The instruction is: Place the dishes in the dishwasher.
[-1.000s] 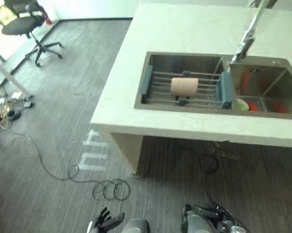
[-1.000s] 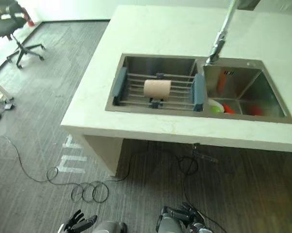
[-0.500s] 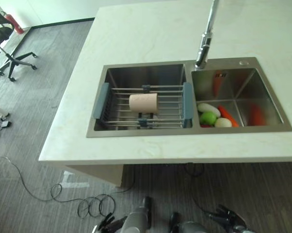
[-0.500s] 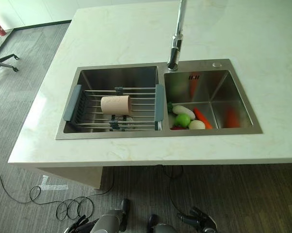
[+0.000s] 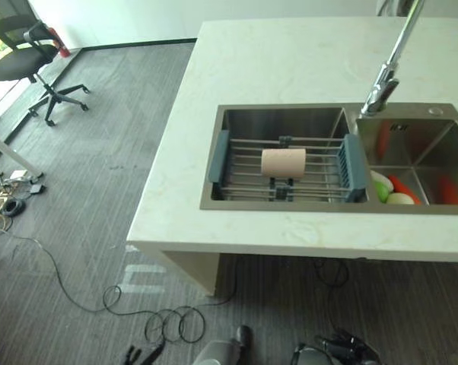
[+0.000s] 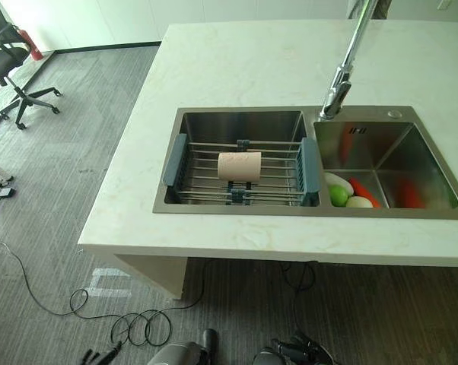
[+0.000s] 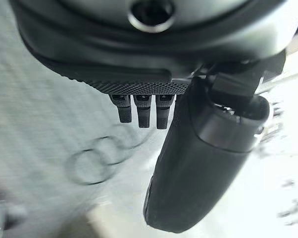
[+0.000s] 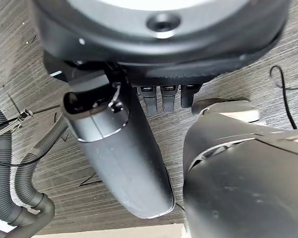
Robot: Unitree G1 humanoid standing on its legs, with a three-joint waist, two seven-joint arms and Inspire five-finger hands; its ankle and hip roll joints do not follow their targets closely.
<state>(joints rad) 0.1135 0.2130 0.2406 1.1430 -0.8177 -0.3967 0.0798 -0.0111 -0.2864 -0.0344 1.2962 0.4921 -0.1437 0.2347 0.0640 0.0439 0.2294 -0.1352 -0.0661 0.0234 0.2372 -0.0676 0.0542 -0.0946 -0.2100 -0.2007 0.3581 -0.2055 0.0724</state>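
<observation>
A pale stone surface (image 6: 236,61) carries a double steel sink (image 6: 248,120) under a tall chrome tap (image 6: 343,68). In the left basin a wire drying rack (image 6: 278,179) with blue-grey ends holds a tan cylinder (image 6: 239,166) lying on its side. In the right basin, green, white and orange-red items (image 6: 351,195) sit bunched in the near left corner. Both hands hang low above the grey floor (image 6: 84,152), well apart from the sink: the left hand (image 7: 188,148) holds nothing, its fingers (image 7: 141,110) straight and loose beside the thumb; the right hand (image 8: 124,144) holds nothing too, fingers (image 8: 168,97) relaxed. An office chair (image 5: 20,53) stands far left.
</observation>
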